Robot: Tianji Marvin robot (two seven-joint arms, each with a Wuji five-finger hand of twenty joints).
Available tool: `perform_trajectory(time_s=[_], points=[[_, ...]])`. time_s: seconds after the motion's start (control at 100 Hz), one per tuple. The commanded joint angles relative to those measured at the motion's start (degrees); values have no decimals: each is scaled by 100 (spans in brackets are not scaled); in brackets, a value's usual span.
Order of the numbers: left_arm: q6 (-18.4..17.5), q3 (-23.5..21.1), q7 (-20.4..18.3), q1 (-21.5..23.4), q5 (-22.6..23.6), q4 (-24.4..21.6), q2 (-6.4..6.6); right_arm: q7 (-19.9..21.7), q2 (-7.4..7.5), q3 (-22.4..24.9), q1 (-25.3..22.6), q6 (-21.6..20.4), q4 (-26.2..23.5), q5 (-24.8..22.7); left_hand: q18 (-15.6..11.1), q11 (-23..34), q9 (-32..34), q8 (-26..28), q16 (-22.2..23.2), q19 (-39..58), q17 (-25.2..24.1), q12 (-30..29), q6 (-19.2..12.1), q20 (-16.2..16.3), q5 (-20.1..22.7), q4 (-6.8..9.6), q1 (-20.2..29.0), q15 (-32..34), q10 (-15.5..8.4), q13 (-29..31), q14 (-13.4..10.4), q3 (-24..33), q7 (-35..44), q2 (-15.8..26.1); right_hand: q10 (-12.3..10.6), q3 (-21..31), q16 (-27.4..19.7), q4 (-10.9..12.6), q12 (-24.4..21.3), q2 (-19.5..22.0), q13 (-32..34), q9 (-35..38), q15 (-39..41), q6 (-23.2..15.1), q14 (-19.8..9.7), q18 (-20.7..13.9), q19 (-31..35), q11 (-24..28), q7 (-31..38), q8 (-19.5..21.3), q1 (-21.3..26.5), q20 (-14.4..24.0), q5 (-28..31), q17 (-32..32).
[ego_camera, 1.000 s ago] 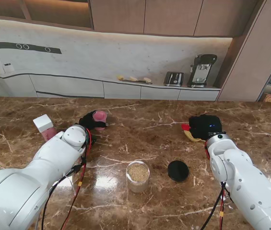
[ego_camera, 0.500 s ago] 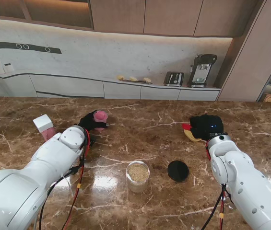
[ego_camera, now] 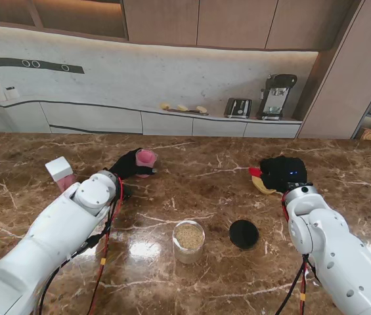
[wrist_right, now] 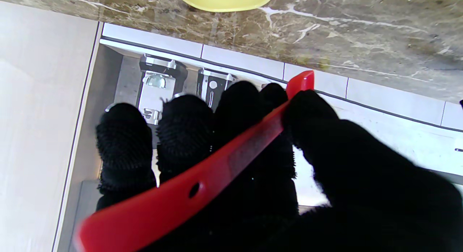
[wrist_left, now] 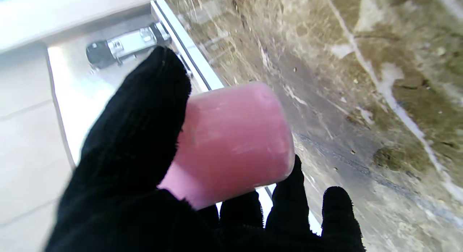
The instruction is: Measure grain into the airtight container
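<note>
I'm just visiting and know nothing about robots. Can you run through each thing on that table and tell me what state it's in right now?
Clear jar: upright, lid off, grain inside.
Black lid: flat on the table, right of the jar.
Pink cup: lifted, held tilted.
Left hand: shut on the pink cup.
Red scoop handle: gripped.
Right hand: shut on the red scoop handle.
Yellow bowl: on the table, mostly hidden.
White-lidded pink box: closed, untouched.

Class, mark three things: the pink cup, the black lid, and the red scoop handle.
pink cup (wrist_left: 235,143), left wrist view, on its side wall.
black lid (ego_camera: 244,233), stand view, on its flat top.
red scoop handle (wrist_right: 217,172), right wrist view, mid-handle.
</note>
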Motion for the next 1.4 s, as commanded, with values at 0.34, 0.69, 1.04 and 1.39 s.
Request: perform_trajectory(time_s=[0.34,0.69,1.04,1.39], points=[[254,-582,-551,1113,501,-1791,654,-45,-45,162,-203,-38,-332,55,363,173,1834,384,701,667,292,1064,-332,408,1359,106,193,846,166,1101,296,556,744,934,-111,453,41,73,3,36,147,174,42,-537,-146,24,15,150,271,188,240,128,185,-3],[151,-1024,-1368,1951,946,-3182,1080,-102,-70,302,-456,-54,-661,57,460,349,2980,-125,1613,2058,125,2975,-238,92,1666,19,-1,1668,376,1667,416,942,934,624,-110,444,40,77,1,37,147,174,42,-526,-144,24,17,145,269,197,250,124,195,-3],[-333,-1273,-1327,2700,1271,-3771,1193,403,-61,483,-958,-53,-1516,-156,536,559,3032,-511,1933,2399,161,3393,-187,-121,1880,-12,49,1882,543,1827,401,1073,1035,509,-86,376,72,90,20,70,221,207,121,-466,-146,28,78,167,255,196,296,139,200,70],[-809,-1314,-928,3120,1653,-3967,1192,1438,-16,380,-1466,-9,-2456,-563,587,598,2924,-1374,2065,2534,114,3644,63,-294,2306,-35,174,1867,646,1773,529,1019,1053,674,-37,256,160,134,50,76,394,328,291,-352,-90,47,351,124,206,136,375,229,236,251]])
